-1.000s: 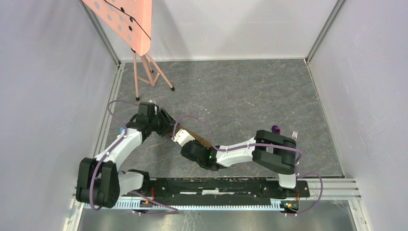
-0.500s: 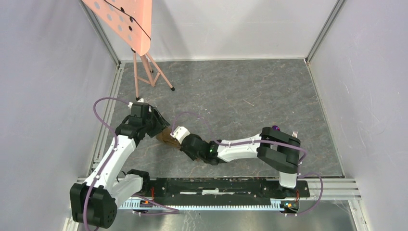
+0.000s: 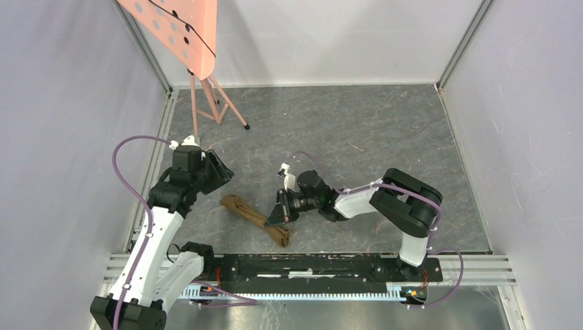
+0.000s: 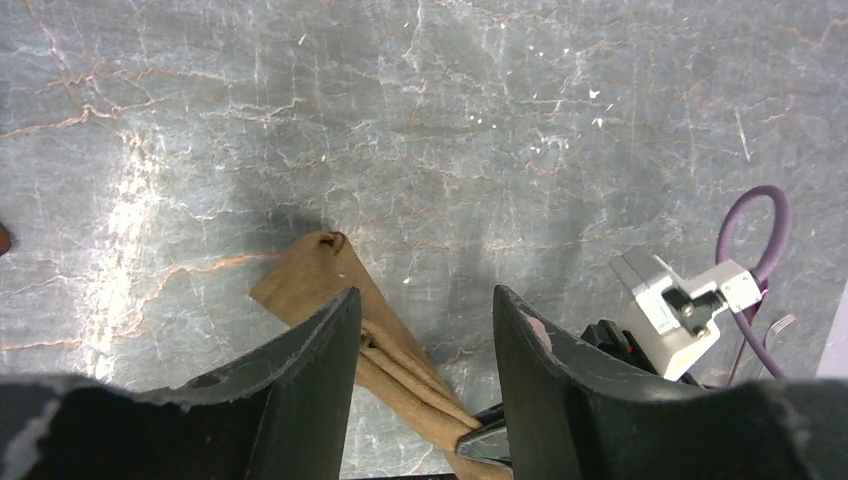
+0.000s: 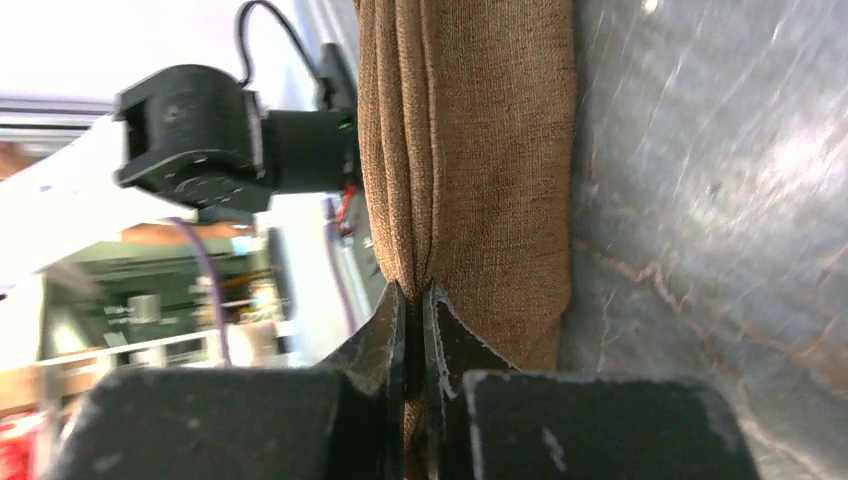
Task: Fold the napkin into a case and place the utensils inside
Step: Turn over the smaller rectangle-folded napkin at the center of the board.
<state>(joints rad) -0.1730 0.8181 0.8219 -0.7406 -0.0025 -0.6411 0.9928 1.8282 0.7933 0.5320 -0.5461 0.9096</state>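
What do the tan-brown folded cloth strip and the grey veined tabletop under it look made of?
Tan-brown folded cloth strip: woven fabric, perhaps linen or coarse cotton, matte; the right wrist view shows fine weave grain and soft layered folds.
Grey veined tabletop: marble or a marble-print sheet, slightly glossy; pale veins and a glare patch show, but not which.

Plain tan-brown napkin (image 3: pixel 253 216); grey marbled table (image 3: pixel 357 124).

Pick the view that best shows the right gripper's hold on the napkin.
Right wrist: the right gripper pinches a fold of the napkin, close up. Top external shows most of it, bunched and small; left wrist shows one end.
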